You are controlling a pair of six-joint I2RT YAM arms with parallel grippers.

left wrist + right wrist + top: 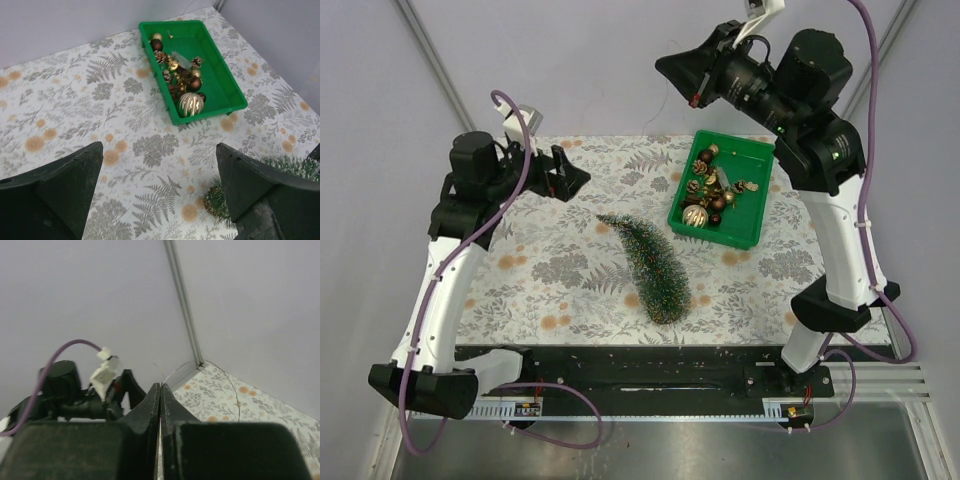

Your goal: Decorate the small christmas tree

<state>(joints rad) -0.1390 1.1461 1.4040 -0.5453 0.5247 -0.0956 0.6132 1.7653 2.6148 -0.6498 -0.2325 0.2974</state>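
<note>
Here, the small christmas tree [650, 265], a dark green bristly bottle-brush cone, lies on its side mid-table.
Its tip points far-left across the fern-patterned tablecloth [570, 270]. Apart from it, at the far right, sits a green rectangular plastic bin [720, 238] of brown and gold baubles [705, 195]. The left gripper [568, 177] hovers far-left, fingers spread wide and holding nothing. The right gripper [160, 390] hangs high above the bin, fingers pressed together.
</note>
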